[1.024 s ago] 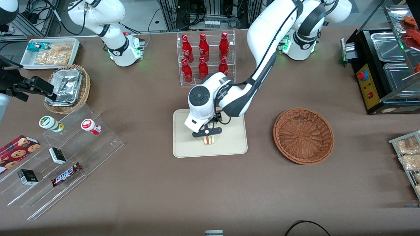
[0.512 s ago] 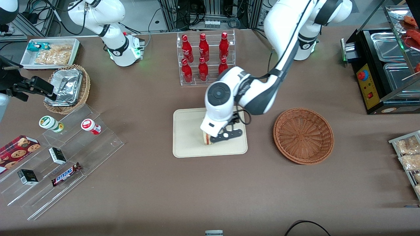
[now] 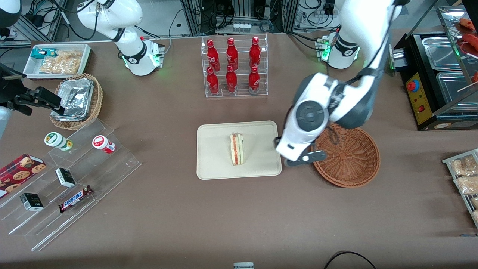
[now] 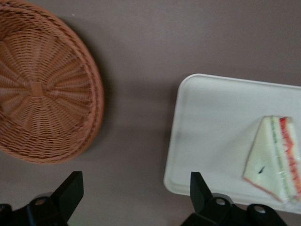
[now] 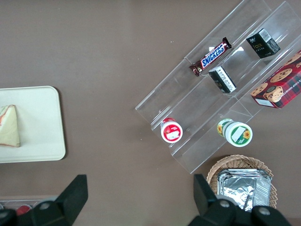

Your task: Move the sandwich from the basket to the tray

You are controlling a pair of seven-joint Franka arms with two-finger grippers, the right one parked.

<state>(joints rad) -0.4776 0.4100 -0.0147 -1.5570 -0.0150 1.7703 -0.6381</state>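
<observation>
The small triangular white-bread sandwich (image 3: 237, 149) is lying alone on the flat cream-beige plastic tray (image 3: 214, 164), let go since a second ago. The left gripper (image 4: 133, 194), fingers spread wide and empty, is pulling away, now hovering between the tray and the round reddish-brown wicker basket (image 3: 351, 164).
</observation>
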